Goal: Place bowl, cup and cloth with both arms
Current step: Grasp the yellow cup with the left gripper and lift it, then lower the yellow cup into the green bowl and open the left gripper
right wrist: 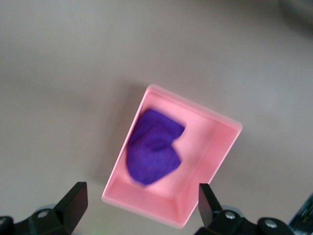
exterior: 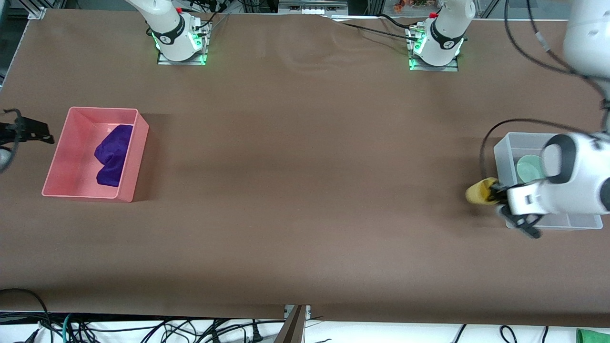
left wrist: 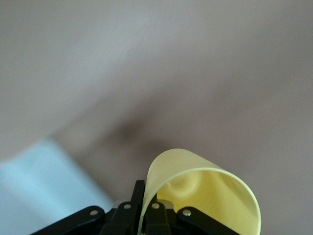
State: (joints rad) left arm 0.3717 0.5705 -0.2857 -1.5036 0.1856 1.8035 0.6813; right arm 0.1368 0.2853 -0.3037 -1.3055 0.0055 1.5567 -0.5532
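My left gripper (exterior: 494, 192) is shut on the wall of the yellow cup (exterior: 478, 192) and holds it on its side, well above the table, beside the clear bin (exterior: 504, 148). The left wrist view shows the cup (left wrist: 205, 193) pinched between the fingers of that gripper (left wrist: 149, 208). The mint-green bowl (exterior: 530, 169) lies in the clear bin, partly hidden by the left arm. The purple cloth (exterior: 112, 155) lies bunched in the pink bin (exterior: 86, 193). My right gripper (exterior: 35, 133) is open and empty, up in the air beside the pink bin. The right wrist view shows this gripper (right wrist: 141, 198) above the cloth (right wrist: 154, 147).
The pink bin (right wrist: 215, 147) stands at the right arm's end of the table, the clear bin (left wrist: 39, 186) at the left arm's end. Brown table lies between them. Both arm bases stand along the table's edge farthest from the front camera.
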